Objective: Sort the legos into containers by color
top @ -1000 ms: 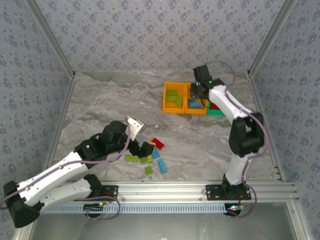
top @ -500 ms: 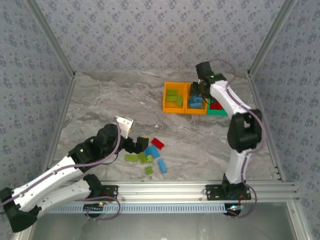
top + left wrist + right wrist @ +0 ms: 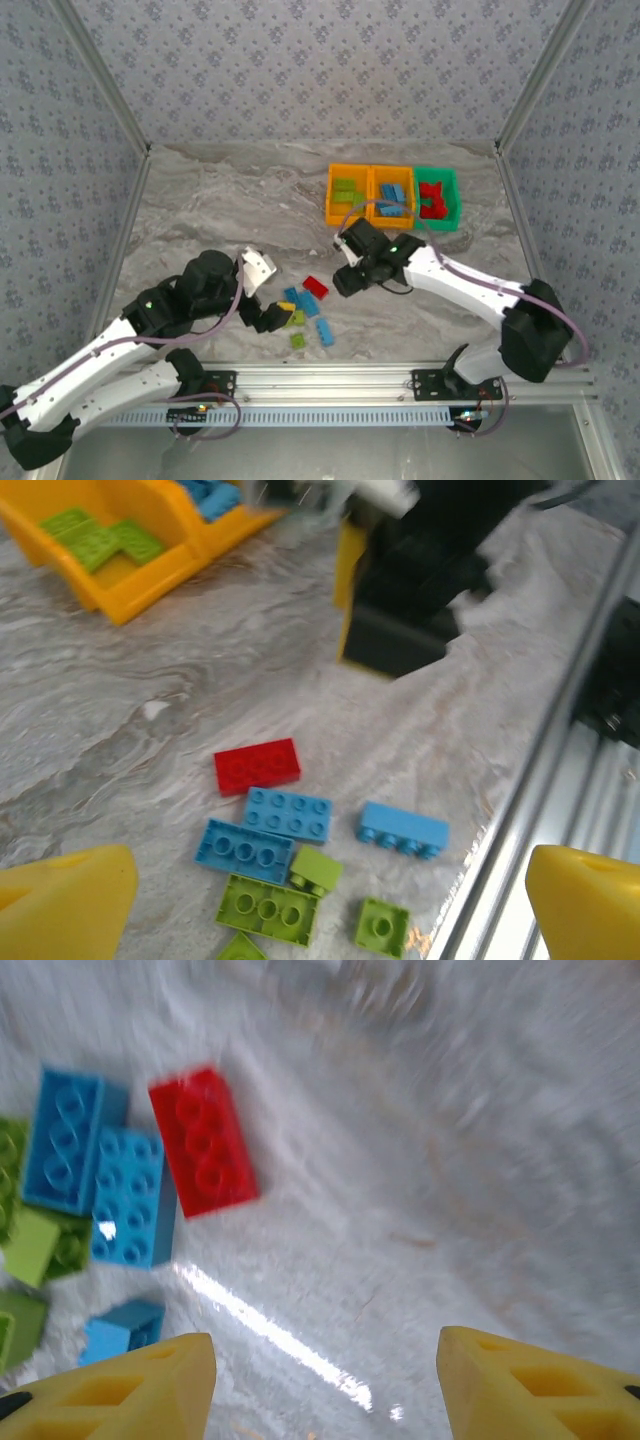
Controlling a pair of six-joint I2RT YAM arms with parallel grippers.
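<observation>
Loose legos lie in a small pile near the table's front: a red brick [image 3: 316, 287], light blue bricks [image 3: 308, 303] and lime green ones [image 3: 298, 340]. My left gripper [image 3: 272, 317] is at the pile's left edge, open, its fingers [image 3: 65, 900] wide apart and empty, well above the table. My right gripper [image 3: 343, 283] hovers open just right of the red brick [image 3: 203, 1140], with bare table between its fingers [image 3: 540, 1385]. The containers stand at the back right: one orange [image 3: 349, 195] with green bricks, one orange [image 3: 392, 198] with blue, one green [image 3: 438, 198] with red.
An aluminium rail [image 3: 330, 380] runs along the near edge, close to the pile. The right arm's black gripper body [image 3: 410, 600] looms beyond the pile in the left wrist view. Patterned walls enclose the marble table [image 3: 220, 200] on three sides.
The right arm has swung from over the bins down to the pile beside the red brick. The left gripper has shifted slightly toward the near edge.
</observation>
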